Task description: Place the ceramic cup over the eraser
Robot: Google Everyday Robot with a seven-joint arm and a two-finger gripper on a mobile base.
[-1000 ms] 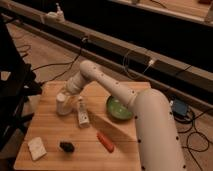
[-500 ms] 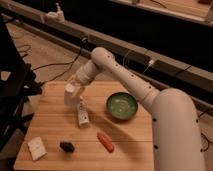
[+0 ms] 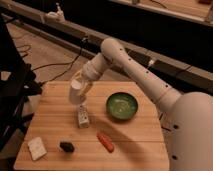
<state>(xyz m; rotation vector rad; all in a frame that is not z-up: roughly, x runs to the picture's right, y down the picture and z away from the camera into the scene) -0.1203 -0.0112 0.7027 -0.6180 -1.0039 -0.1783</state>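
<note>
Ceramic cup [image 3: 76, 93] | camera view: raised over rear-left counter [image 3: 55, 125] | claw [image 3: 84, 86]: clamped shut on cup's upper part | eraser [image 3: 66, 146]: on counter near front edge, well apart from cup, between white block [image 3: 36, 148] and orange-red stick [image 3: 105, 141]

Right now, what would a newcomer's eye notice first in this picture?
The big white arm reaching across, its gripper shut on the ceramic cup above the back left of the table. Next, the green bowl right of centre, and the black eraser near the front edge.

Hand [image 3: 82, 86] with ceramic cup [image 3: 76, 93] over rear left of table [image 3: 135, 145], eraser [image 3: 67, 146] at front left, bowl [image 3: 121, 106] at right
</note>
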